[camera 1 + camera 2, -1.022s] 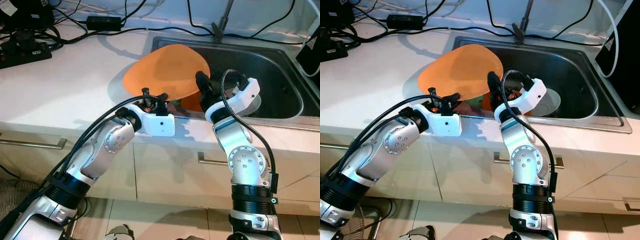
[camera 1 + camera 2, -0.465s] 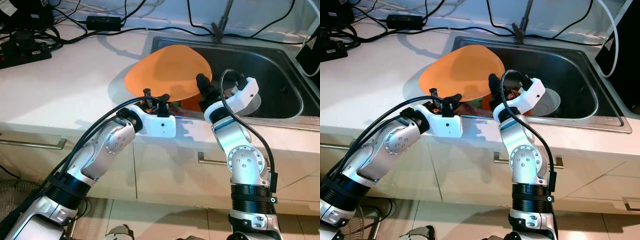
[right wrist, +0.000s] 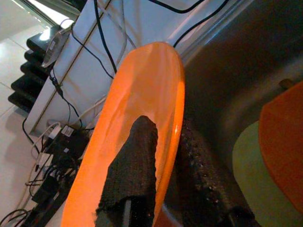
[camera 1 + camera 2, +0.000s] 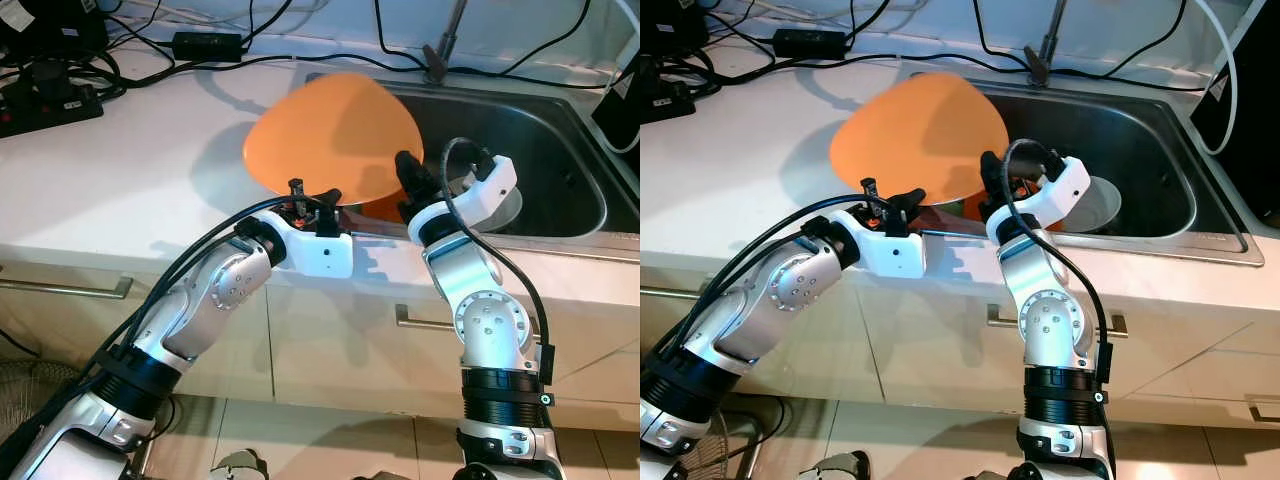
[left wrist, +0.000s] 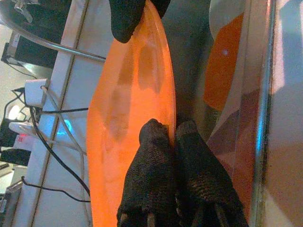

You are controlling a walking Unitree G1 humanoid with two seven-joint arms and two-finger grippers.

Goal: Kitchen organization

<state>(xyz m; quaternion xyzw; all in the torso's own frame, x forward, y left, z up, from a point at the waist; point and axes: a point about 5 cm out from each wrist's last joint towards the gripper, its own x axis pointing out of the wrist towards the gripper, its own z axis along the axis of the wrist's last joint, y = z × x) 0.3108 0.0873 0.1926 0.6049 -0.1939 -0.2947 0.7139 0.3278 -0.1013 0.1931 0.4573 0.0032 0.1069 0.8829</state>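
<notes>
Both the left claw (image 5: 176, 142) and right claw (image 3: 166, 142) grip the orange plate's (image 4: 330, 135) rim, seemingly above the sink (image 4: 560, 150).

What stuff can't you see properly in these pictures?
- Dishes in the sink: the orange plate and the right end effector cover most of them in the head views.
- Faucet: cut off by the top edge.
- Green thing: cut off in the right wrist view, kind unclear.
- Plate's underside: left end effector covers its rim.
</notes>
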